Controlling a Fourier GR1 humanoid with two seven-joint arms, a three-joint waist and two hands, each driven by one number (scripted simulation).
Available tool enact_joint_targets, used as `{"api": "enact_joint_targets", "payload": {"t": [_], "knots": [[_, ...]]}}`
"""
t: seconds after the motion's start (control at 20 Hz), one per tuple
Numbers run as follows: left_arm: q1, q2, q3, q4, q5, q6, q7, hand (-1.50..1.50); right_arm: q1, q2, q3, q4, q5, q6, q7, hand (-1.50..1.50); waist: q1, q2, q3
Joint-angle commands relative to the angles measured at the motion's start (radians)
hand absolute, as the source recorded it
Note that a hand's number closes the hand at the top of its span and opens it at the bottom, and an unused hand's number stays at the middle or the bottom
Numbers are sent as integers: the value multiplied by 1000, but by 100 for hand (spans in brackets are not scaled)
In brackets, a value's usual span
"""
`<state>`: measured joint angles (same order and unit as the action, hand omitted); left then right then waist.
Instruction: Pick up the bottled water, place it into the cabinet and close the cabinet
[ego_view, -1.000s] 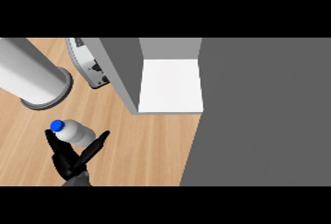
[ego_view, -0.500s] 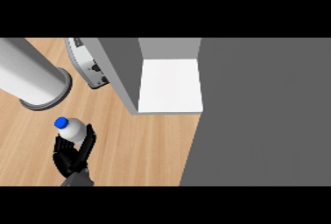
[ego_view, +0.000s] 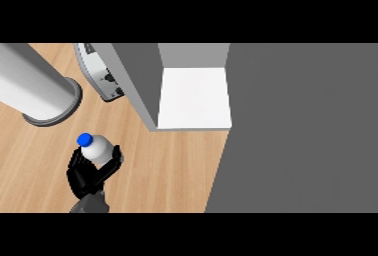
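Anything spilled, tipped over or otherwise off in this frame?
Nothing stands out. The bottled water is capped and held in the hand above the wooden counter; the cabinet stands open, its white shelf bare.

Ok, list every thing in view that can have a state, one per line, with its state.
bottled water: blue cap on, held over the wooden counter.
robot hand: one in view, at lower left, fingers curled round the bottle.
cabinet: open, white shelf bare, bottle not yet inside.
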<state>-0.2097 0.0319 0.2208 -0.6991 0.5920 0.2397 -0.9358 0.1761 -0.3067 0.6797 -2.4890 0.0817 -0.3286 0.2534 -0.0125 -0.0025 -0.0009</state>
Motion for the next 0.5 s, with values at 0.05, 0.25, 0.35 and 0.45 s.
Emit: {"api": "enact_joint_targets", "payload": {"t": [0.05,0.25,0.35,0.45], "knots": [[20,4,-216,22,-138,-228,62,150,-16,-14,-10,-23,15,12,-7,-150,-14,0,0],[60,30,-281,-8,-177,-352,58,150,13,-14,21,-40,52,-12,-18,-150,1,-2,1],[61,29,-296,-50,-195,-340,54,150,-49,3,14,-84,66,-23,96,-150,10,-1,0],[21,18,-289,-81,-194,-286,108,150,64,-53,22,-133,71,-16,34,-150,1,-2,1]]}}
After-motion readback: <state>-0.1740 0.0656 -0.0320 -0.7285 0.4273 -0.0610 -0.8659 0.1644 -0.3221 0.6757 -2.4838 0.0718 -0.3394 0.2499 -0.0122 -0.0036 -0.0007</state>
